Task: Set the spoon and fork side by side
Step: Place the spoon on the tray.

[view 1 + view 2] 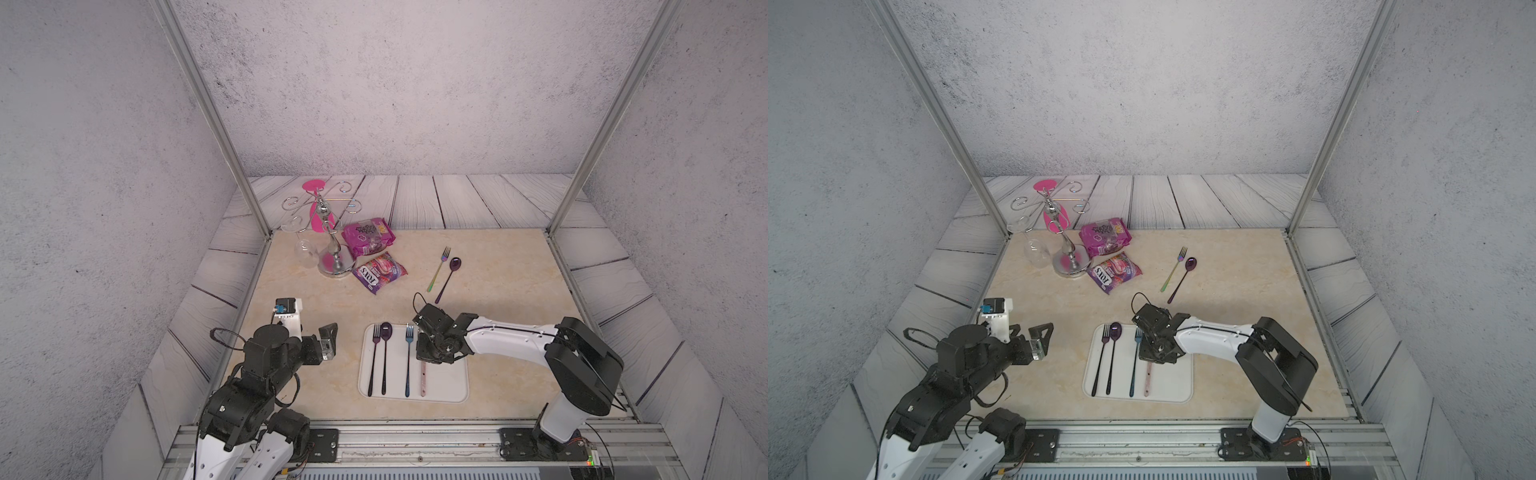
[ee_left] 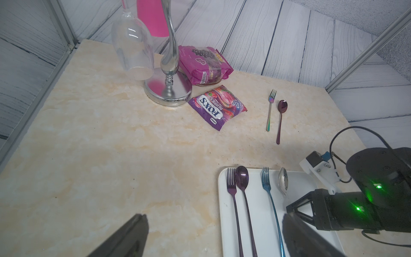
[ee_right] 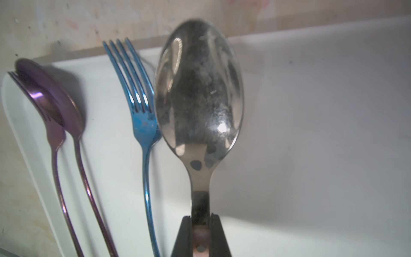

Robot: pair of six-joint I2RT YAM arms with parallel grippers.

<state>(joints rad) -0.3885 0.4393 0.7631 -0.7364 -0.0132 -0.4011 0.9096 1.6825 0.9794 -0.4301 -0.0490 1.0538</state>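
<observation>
The table [image 1: 498, 299] spreads under both hands. Far beyond the left hand [image 1: 328, 341], near the table's back corner, a chrome stand [image 1: 336, 266] holds a clear wine glass [image 1: 305, 253] hanging upside down. A white tray [image 1: 451, 384] lies directly beneath the right hand [image 1: 424, 353] and just to the right of the left hand, whose fingers [image 2: 124, 238] stand wide apart around nothing.

A magenta packet [image 1: 369, 237] and a Fox's candy packet [image 1: 379, 272] lie beyond both hands, beside the stand's base.

The right hand is clamped on the neck of the silver spoon [image 3: 198, 95]. The bowl points away from the wrist and the pinkish handle runs back under the hand. I cannot tell whether the spoon touches the tray.

The blue fork [image 3: 142, 124] lies on the tray just left of the gripped spoon, roughly parallel, tines the same way. Further left of that hand, a purple fork [image 1: 375, 357] and purple spoon [image 1: 385, 357] lie close together on the tray. Beyond the right hand, on bare table, a rainbow fork [image 1: 439, 270] and a small purple spoon [image 1: 449, 278] lie side by side.
</observation>
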